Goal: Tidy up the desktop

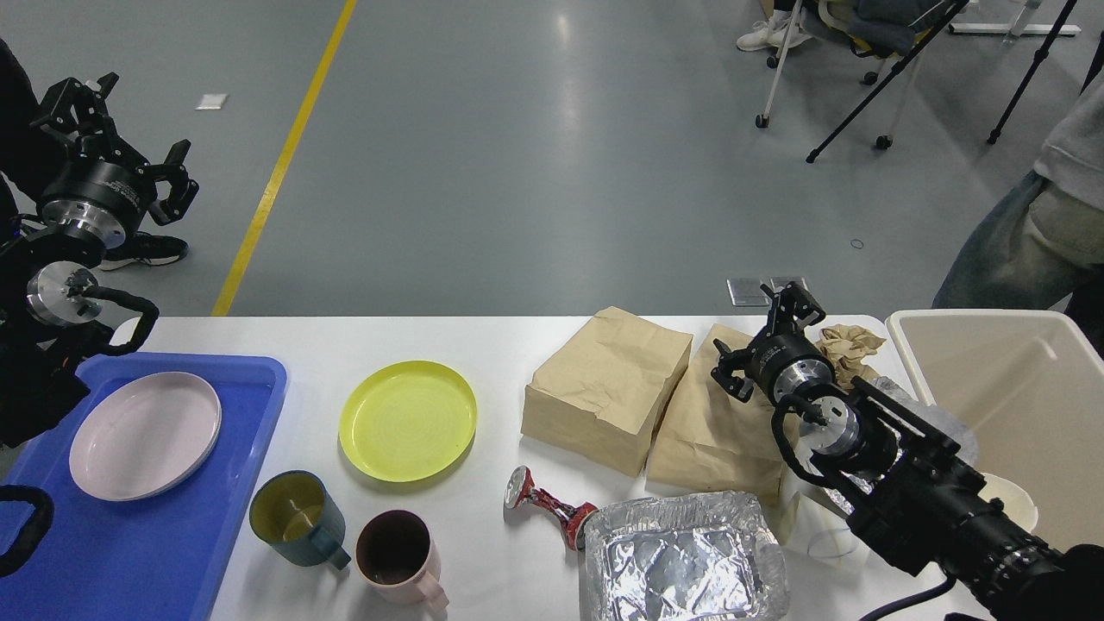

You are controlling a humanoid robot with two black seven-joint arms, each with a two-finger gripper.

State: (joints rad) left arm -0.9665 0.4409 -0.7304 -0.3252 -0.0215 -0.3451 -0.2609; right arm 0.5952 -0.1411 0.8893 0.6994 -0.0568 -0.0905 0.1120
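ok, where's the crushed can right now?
Head view, on the desktop near its front edge: the crushed can lies just left of the foil tray, right of the pink mug.

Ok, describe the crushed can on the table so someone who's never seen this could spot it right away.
Start at the white table and go to its near edge, where a crinkled foil tray sits. The crushed can lies on its side just left of that tray, below the brown paper bags. It is the only red and silver thing there, squeezed thin in the middle with a round shiny end.
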